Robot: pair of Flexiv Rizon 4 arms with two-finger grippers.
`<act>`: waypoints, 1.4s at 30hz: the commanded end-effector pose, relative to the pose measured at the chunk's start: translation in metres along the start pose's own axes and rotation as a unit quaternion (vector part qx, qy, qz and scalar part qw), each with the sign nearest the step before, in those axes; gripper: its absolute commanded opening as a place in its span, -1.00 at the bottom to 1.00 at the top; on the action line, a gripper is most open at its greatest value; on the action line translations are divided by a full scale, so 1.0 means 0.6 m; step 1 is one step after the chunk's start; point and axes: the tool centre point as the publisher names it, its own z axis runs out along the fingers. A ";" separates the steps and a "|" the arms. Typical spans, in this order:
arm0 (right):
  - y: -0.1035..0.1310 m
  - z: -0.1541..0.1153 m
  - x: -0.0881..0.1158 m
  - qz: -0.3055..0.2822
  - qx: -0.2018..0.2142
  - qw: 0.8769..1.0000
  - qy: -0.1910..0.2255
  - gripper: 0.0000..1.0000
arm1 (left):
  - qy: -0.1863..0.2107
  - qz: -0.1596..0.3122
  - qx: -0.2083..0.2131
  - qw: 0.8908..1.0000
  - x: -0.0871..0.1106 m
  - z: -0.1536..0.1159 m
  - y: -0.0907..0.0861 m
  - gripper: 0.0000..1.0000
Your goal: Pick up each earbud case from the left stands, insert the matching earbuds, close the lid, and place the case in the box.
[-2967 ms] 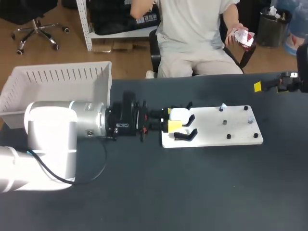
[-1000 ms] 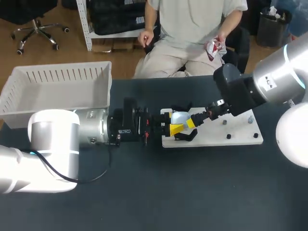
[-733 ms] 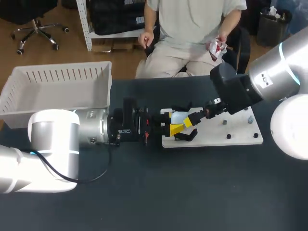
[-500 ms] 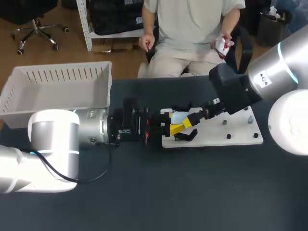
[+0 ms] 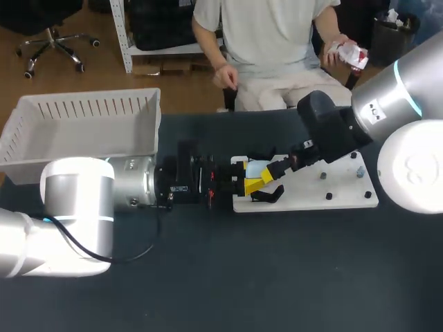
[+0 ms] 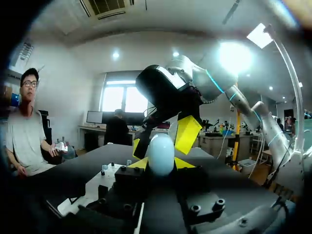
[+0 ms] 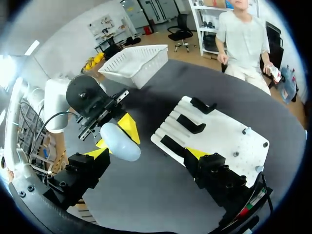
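Two yellow-tipped grippers meet at the left end of the white board on the dark table. My left gripper clamps the pale earbud case from both sides, holding it up beside the board's black stands. My right gripper is spread wide around the case's far end. One of its fingers is close beside the case and the other well clear, so it grips nothing. The white slatted box sits well apart at the table's far left.
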 end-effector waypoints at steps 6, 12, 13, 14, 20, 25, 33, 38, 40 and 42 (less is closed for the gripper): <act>-0.008 -0.002 -0.006 0.002 -0.003 1.000 -0.001 1.00 | -0.001 0.000 0.000 1.000 0.001 0.000 0.001 -1.00; -0.008 -0.007 -0.013 0.001 -0.001 1.000 -0.008 1.00 | -0.001 0.000 0.000 1.000 0.001 0.000 0.001 -1.00; -0.008 -0.012 -0.017 -0.001 0.001 1.000 -0.013 1.00 | -0.001 0.000 0.000 1.000 0.001 0.000 0.001 -1.00; -0.007 -0.014 -0.020 -0.002 0.002 1.000 -0.016 1.00 | -0.001 0.000 0.000 1.000 0.001 0.000 0.001 -1.00; -0.017 -0.045 -0.045 -0.008 0.027 0.999 -0.047 1.00 | -0.001 0.000 0.000 1.000 0.001 0.000 0.001 -1.00; -0.061 -0.088 -0.054 -0.005 0.088 0.995 -0.053 1.00 | -0.001 0.000 0.000 1.000 0.001 0.000 0.001 -1.00; -0.148 -0.110 -0.041 0.016 0.159 0.987 0.014 1.00 | -0.013 0.018 0.000 1.000 0.003 0.000 0.000 -1.00; -0.199 -0.102 -0.022 0.017 0.198 0.977 0.074 1.00 | -0.019 0.033 0.005 0.999 0.001 -0.002 0.000 -1.00; -0.219 -0.098 -0.011 0.015 0.214 0.971 0.102 1.00 | -0.017 0.041 0.005 0.999 0.000 -0.003 0.000 -1.00; -0.234 -0.093 0.000 0.016 0.224 0.967 0.122 1.00 | -0.020 0.042 0.005 0.999 -0.001 -0.005 0.001 -1.00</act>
